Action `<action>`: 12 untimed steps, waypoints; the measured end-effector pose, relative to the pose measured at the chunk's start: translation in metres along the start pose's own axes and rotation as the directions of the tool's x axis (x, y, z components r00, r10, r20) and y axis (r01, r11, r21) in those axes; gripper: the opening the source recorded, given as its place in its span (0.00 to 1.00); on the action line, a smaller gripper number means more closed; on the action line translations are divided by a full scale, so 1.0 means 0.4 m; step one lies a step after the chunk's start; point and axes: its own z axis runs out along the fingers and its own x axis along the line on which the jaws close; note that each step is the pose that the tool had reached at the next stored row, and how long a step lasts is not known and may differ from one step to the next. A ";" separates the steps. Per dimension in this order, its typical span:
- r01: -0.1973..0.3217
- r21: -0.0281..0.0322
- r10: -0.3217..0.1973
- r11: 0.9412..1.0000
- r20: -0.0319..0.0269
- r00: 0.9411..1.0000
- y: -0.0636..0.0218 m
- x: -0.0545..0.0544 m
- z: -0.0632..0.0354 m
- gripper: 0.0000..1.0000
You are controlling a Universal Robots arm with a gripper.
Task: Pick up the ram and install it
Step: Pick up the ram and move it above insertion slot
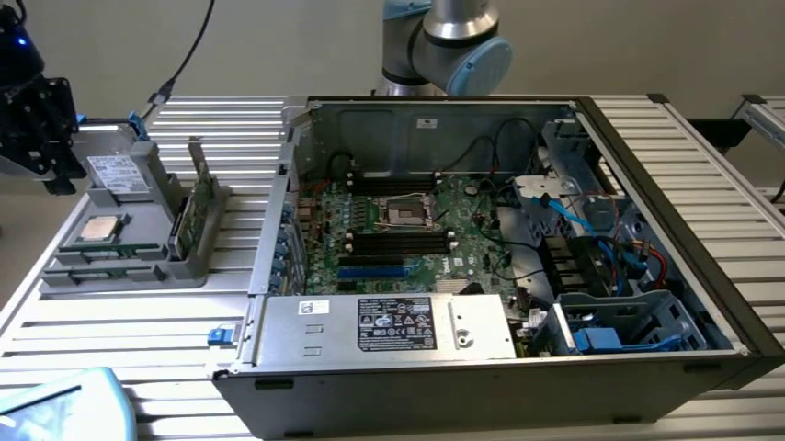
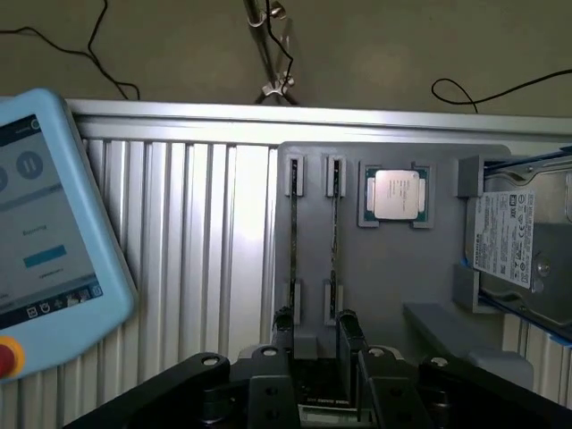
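Observation:
The ram shows as two thin green sticks standing on edge in the grey tray point(image 1: 123, 266): one point(image 1: 197, 179) taller, one point(image 1: 180, 220) lower. From the wrist view they are edge-on lines, the first point(image 2: 293, 237) beside the second point(image 2: 333, 237). My gripper point(image 1: 50, 179) hangs above the tray's far end at the exterior view's left, apart from the sticks. Its dark fingertips point(image 2: 348, 323) stand open in the wrist view, with my gripper point(image 2: 315, 322) spanning the near ends of the sticks and holding nothing.
A silver processor chip point(image 2: 393, 195) and a hard drive point(image 2: 505, 237) share the tray. The open computer case point(image 1: 663, 184) holds the motherboard with black memory slots point(image 1: 399, 241). A blue teach pendant point(image 2: 45, 232) lies beside the tray on the ribbed table.

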 end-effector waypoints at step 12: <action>0.000 0.001 0.000 1.000 0.000 1.000 0.014 -0.003 0.055 0.33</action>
